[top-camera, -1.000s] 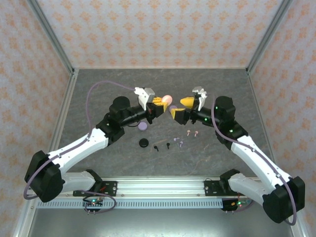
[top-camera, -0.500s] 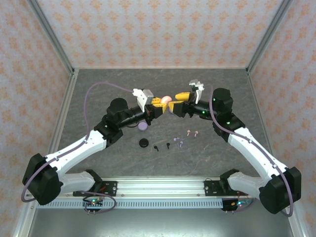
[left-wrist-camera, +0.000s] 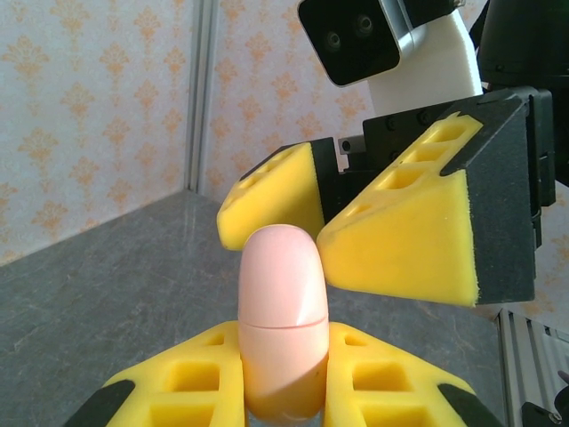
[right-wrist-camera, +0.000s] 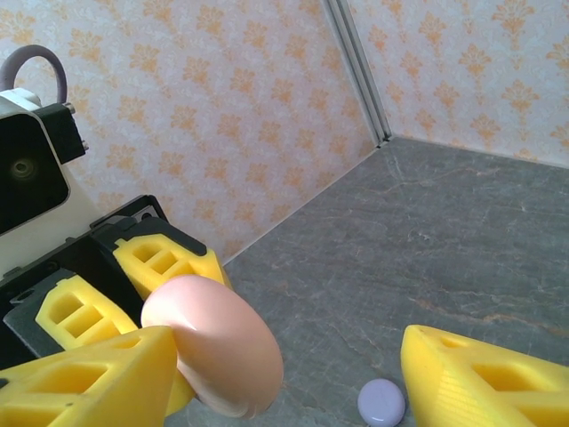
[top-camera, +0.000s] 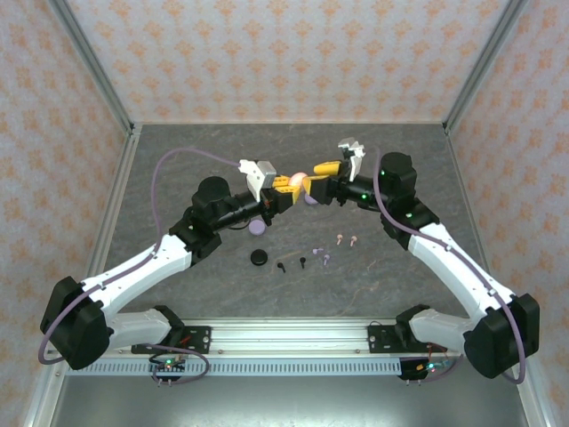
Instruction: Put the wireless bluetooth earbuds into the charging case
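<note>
The small stemmed wireless earbuds [top-camera: 302,261] lie loose on the dark grey stone-patterned bench [top-camera: 178,169], in a rough row near the middle of the bench, in front of the arm bases. Two black units sit at the left of the row. The lilac units [top-camera: 323,259] lie just to their right. Two pale pink units [top-camera: 340,238] lie farther right and slightly farther back. All lie apart from every case and every finger.

The pale pink, rounded plastic charging case [left-wrist-camera: 283,320] is raised above the bench, at mid-bench between the two arms. A seam line runs across its body. The left fingers [left-wrist-camera: 187,382] (yellow ribbed pads on black backing) pinch its lower end, one pad on each side.

The right fingers [left-wrist-camera: 400,240] are spread and straddle the upper end of the same case. In the right wrist view, one finger lies against the case; the other stands apart from it, with bench surface visible in the gap.

A lilac round case [top-camera: 257,227] rests on the bench beneath the left wrist. A black round case [top-camera: 259,258] rests nearer the arm bases, just left of the black earbuds.
</note>
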